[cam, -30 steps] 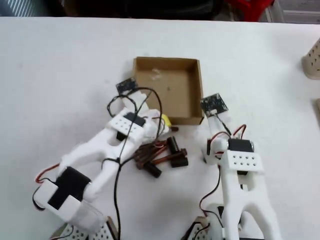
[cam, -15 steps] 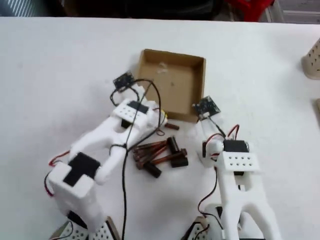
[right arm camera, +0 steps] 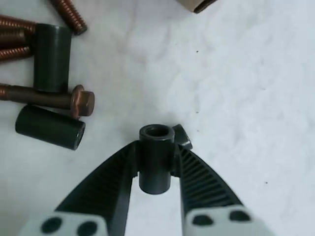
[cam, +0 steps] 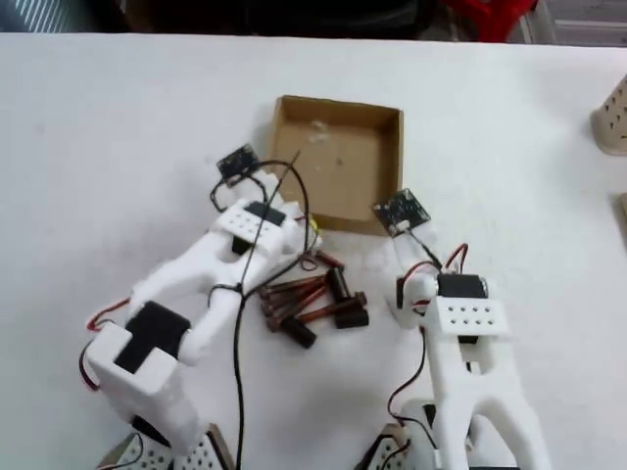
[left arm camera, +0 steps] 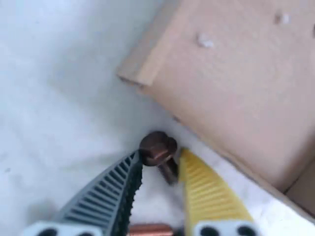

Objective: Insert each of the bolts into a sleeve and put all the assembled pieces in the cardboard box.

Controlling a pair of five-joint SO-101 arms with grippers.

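White table [cam: 118, 127], with a brown box [cam: 333, 171] standing open at mid-table, floor bare. Left gripper [left arm camera: 158, 160] sits just outside the box's near-left corner, low over the table. Its grey and yellow fingers are set narrow and clamp a bolt [left arm camera: 158, 147] just under the flanged head. The bolt is outside the box, beside its wall, with no sleeve on it. Right gripper [right arm camera: 155, 152] is off the box's near-right corner, apart from the wall. Its black fingers are closed on a sleeve [right arm camera: 155, 157], gripped at the sides, open bore facing the wrist camera, nothing seen in the bore. Between the two arms, near the box's front wall, lie loose bolts [cam: 294, 292] side by side, with loose sleeves [cam: 351, 316] at their ends and beside them. One sleeve touches a bolt shank; whether any bolt is seated in one cannot be determined.
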